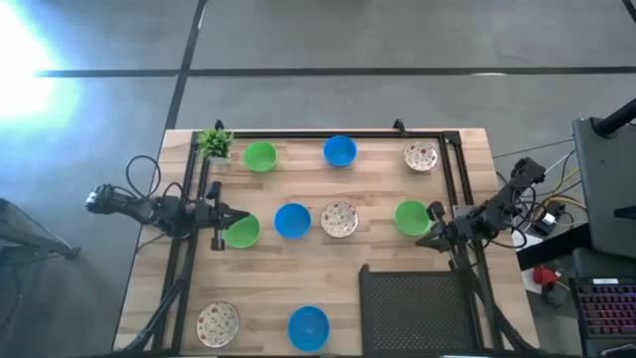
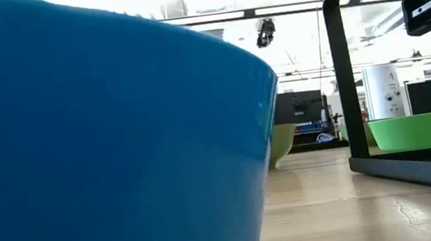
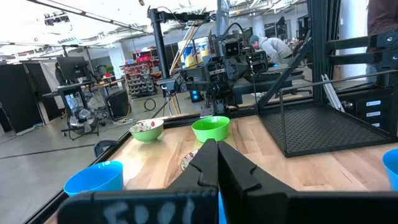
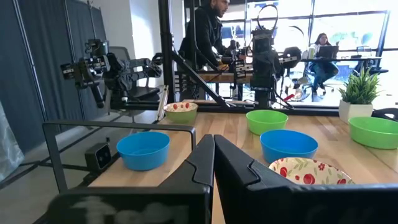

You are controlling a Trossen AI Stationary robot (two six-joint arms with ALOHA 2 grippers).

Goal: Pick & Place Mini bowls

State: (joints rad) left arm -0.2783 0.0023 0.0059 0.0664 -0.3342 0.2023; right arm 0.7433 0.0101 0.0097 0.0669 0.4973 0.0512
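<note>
Both arms wait empty with fingers closed, the left gripper [image 1: 236, 215] just beside a green bowl [image 1: 241, 232] and the right gripper [image 1: 425, 241] near another green bowl [image 1: 410, 217], likely staged for picking.

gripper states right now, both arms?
Left gripper: closed, empty, beside the green bowl.
Right gripper: closed, empty, near the other green bowl.

Three green bowls [image 1: 259, 156], three blue [image 1: 340, 151], three speckled [image 1: 420, 156].
</note>
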